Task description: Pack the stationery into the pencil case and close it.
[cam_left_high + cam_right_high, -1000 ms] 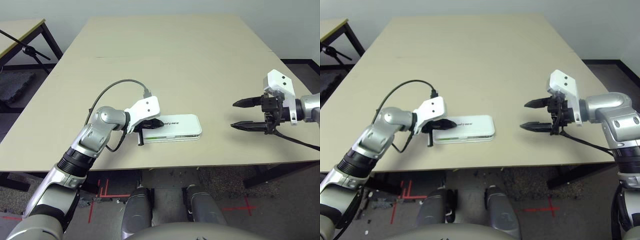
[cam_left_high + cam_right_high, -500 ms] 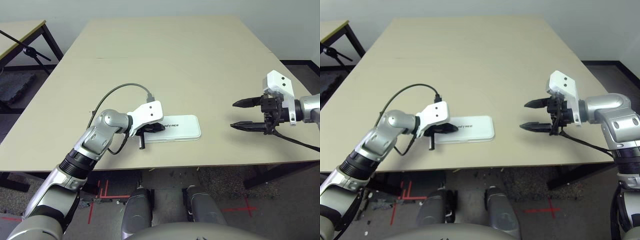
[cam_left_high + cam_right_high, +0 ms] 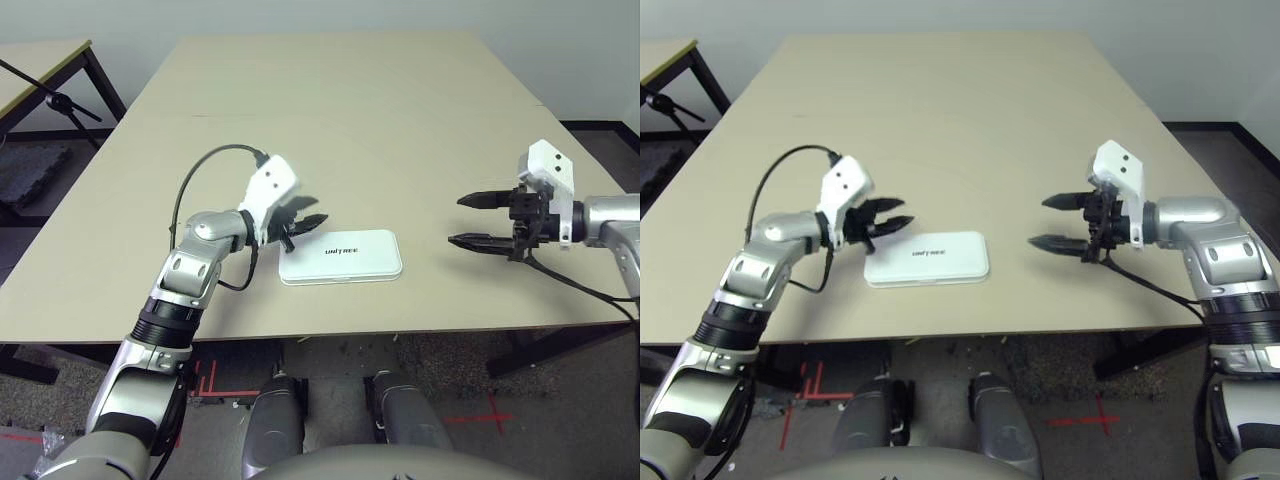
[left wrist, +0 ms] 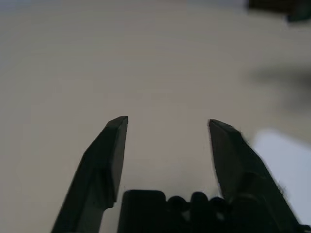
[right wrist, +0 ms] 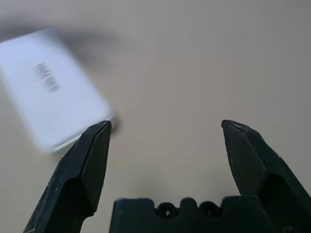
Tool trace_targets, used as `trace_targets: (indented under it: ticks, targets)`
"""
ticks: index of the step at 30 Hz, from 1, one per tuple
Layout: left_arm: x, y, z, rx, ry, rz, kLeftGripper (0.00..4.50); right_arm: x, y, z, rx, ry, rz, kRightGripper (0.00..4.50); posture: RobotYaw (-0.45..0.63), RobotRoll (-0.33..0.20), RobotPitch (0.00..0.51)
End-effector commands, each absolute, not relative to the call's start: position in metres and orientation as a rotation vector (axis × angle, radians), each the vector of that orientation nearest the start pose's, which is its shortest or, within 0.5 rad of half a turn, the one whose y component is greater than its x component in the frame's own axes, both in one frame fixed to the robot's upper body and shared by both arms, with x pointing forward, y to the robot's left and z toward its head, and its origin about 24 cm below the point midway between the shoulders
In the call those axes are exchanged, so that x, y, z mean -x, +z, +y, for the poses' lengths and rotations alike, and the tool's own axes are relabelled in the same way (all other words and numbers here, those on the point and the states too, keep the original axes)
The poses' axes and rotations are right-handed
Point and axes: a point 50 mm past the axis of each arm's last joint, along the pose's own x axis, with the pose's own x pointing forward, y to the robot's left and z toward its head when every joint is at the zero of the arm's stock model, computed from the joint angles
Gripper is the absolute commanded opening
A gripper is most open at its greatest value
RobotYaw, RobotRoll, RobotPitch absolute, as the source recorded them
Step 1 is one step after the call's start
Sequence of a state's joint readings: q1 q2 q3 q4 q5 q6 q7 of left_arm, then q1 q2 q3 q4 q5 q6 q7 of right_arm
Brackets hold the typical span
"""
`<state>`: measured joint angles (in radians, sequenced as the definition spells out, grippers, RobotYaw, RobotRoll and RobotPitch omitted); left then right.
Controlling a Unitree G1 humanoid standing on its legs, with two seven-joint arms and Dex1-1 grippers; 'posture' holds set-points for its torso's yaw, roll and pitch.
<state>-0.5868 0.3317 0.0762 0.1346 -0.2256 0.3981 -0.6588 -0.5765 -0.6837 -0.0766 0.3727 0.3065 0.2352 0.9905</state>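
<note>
The white pencil case (image 3: 340, 256) lies flat and closed near the table's front edge, its dark lettering facing up; it also appears in the right wrist view as a white box (image 5: 53, 104). The stationery is out of view. My left gripper (image 3: 304, 220) hovers just above and to the left of the case, open, holding nothing; its fingers (image 4: 109, 150) spread over bare table. My right gripper (image 3: 468, 220) hangs well to the right of the case, open and empty, fingertips pointing toward it.
The beige table (image 3: 340, 110) stretches far back behind the case. A black cable (image 3: 205, 170) loops off my left wrist. Another table with a dark stand (image 3: 50, 95) sits at the far left, off the work surface.
My left gripper has lifted off the case's left end, drawn back to the left and opened. The lid now lies fully flat. My right gripper shifted slightly toward the case.
</note>
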Motion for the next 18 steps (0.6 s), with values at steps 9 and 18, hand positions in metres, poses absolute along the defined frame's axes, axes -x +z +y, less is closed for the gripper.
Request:
trace_targets:
  ticks: [9, 18]
  targets:
    - [-0.364, 0.142, 0.258, 0.100, -0.025, -0.094, 4.47, -0.353, 0.135, -0.306, 0.015, -0.052, -0.100, 4.50, -0.10, 0.000, 0.060]
    - [-0.356, 0.122, 0.285, 0.080, 0.141, -0.114, 4.47, -0.340, 0.109, -0.334, -0.052, -0.386, -0.105, 4.50, -0.10, 0.000, 0.066]
